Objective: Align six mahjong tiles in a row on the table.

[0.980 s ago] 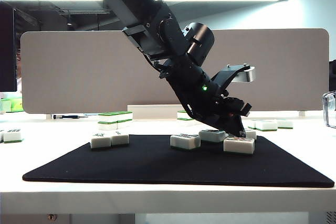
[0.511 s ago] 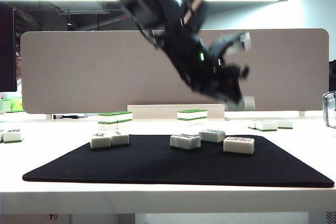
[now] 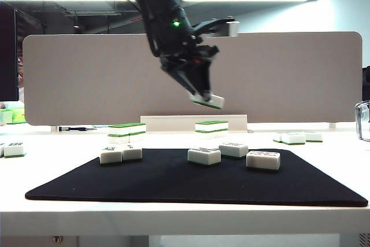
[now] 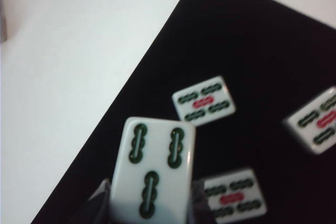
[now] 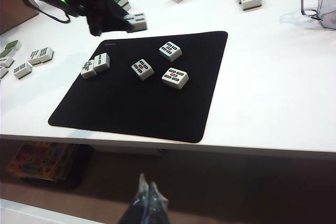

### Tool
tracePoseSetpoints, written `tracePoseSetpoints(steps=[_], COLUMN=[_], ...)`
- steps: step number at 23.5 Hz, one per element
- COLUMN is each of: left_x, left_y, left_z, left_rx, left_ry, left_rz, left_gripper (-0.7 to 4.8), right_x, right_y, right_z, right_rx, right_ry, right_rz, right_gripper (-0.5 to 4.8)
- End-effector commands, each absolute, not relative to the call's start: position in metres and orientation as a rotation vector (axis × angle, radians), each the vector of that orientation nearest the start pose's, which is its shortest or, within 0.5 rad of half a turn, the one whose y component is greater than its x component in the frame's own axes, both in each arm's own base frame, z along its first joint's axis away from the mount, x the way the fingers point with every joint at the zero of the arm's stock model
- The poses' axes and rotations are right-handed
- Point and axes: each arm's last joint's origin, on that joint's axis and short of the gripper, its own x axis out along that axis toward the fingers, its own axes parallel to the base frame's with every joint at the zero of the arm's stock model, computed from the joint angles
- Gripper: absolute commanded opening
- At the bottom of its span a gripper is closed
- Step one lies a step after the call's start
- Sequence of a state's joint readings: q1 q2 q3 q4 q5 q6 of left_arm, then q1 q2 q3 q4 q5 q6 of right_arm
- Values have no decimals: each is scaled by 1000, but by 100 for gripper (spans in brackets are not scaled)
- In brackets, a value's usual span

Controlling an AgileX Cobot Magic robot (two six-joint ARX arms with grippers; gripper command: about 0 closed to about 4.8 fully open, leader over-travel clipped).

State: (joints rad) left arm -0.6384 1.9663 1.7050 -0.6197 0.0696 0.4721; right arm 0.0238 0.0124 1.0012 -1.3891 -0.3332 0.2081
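1. Above the black mat (image 3: 191,186), well clear of it, the left gripper (image 3: 203,93) hangs with its fingers clamped on one mahjong tile (image 4: 152,169); the tile sits between the two fingertips, face out, showing three green bamboo marks.
2. Five more tiles lie face up on the mat: a touching pair (image 3: 120,154) at left, three (image 3: 234,155) loosely grouped at right.
3. Right gripper (image 5: 147,195) sits high, in front of the table (image 5: 262,77) edge, fingers together, holding nothing.
4. Spare tiles (image 3: 211,126) are stacked behind the mat.
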Motion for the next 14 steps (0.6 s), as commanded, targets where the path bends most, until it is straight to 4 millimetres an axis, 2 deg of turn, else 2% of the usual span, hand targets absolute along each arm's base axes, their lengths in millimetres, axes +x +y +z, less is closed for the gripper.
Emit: tracePoseSetpoints(steps=[1,6,14], left_x=[348,351,356], left_y=[-248,-231,-182], left_z=[270,273,264], left_rx=[704,695,477], left_ry=[746,781,923], left_rz=[-857,-859,-666], left_gripper=[115,115,116], right_x=[-75,-75,-75], right_y=[8,8,8], right_z=[307,307,307], right_rx=[258,259,259], right_ry=[410,410,410], right_rz=[312,312,311], right_gripper=[-1,-1,-1])
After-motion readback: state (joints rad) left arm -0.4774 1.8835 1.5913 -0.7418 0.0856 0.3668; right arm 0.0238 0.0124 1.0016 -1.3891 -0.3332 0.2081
